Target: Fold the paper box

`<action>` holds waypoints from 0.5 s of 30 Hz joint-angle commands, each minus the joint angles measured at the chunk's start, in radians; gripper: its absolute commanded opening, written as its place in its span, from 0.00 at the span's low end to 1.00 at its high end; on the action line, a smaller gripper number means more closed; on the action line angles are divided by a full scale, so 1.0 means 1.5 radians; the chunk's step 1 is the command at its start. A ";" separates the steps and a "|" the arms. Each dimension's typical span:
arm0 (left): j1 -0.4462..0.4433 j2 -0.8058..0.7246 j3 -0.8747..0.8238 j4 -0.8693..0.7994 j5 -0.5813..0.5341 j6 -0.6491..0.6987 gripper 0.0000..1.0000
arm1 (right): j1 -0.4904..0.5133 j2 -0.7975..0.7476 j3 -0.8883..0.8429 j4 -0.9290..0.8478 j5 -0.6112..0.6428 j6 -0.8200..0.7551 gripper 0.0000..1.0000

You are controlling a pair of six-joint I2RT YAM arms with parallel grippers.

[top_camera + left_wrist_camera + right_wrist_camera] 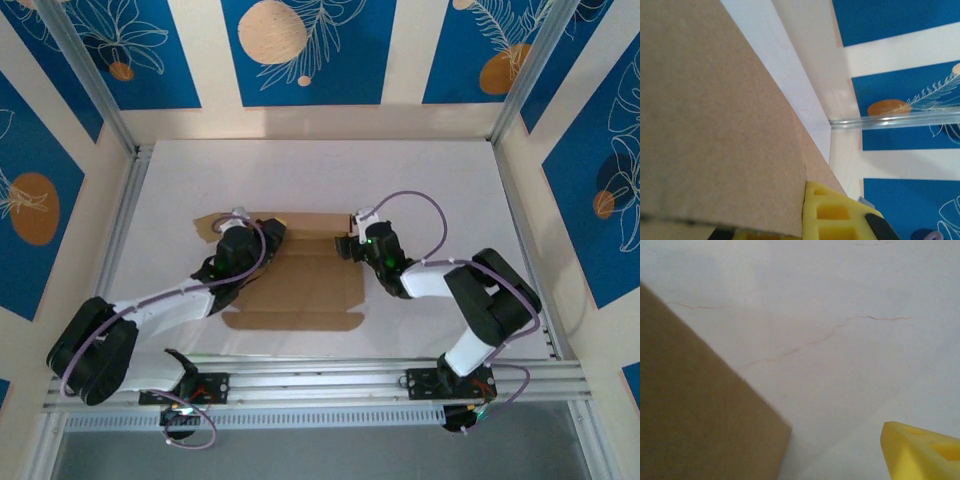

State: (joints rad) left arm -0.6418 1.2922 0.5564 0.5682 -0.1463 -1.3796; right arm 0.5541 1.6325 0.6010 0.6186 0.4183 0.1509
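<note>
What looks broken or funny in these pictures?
The white table has thin, crooked cracks running across its surface, seen from the right wrist camera. The paper box shows no tears that I can see.

White desk [430,165], with fine hairline marks in the right wrist view. Blue-and-cream wall panels [300,50] with pale leaf and orange disc prints on three sides. Aluminium posts [90,80] stand at the far corners.
</note>
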 commanded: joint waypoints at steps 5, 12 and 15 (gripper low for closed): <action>-0.008 -0.033 -0.034 0.006 -0.040 0.013 0.00 | -0.021 0.054 0.117 -0.035 -0.074 -0.002 0.88; -0.008 -0.020 -0.025 -0.027 -0.097 -0.034 0.00 | 0.005 0.005 0.036 0.097 -0.207 -0.117 1.00; -0.008 -0.025 -0.004 -0.064 -0.115 -0.052 0.00 | -0.010 -0.034 -0.027 0.200 -0.191 -0.089 1.00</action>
State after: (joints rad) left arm -0.6426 1.2541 0.5198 0.5545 -0.2783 -1.4349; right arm 0.5537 1.6466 0.6228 0.7238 0.1669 0.0303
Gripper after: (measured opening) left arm 0.047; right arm 0.994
